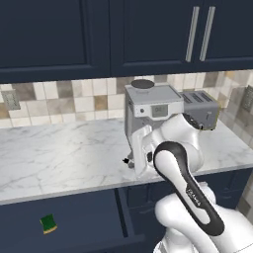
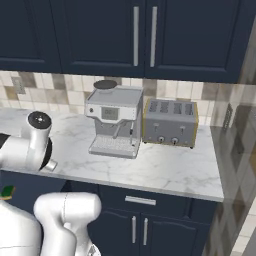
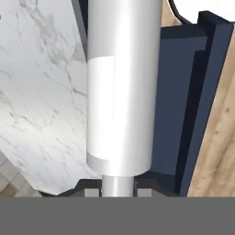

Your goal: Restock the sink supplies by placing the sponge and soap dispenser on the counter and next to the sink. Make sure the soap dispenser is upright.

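Observation:
The soap dispenser (image 3: 121, 92), a white-grey cylinder, runs up the middle of the hand view, and my gripper (image 3: 118, 187) is shut on its lower end. In the left base view the hand hangs over the front edge of the marble counter (image 1: 59, 158), and the dispenser's dark tip (image 1: 126, 160) pokes out to its left. The green and yellow sponge (image 1: 48, 223) lies flat in the open drawer (image 1: 84, 217) below the counter, well left of the gripper; a sliver of the sponge (image 2: 7, 190) also appears in the right base view. The sink is out of view.
A silver coffee machine (image 1: 148, 106) stands on the counter just behind the hand, with a toaster (image 1: 201, 107) to its right against the tiled wall. Navy upper cabinets (image 1: 99, 34) hang overhead. Bare marble stretches left of the coffee machine.

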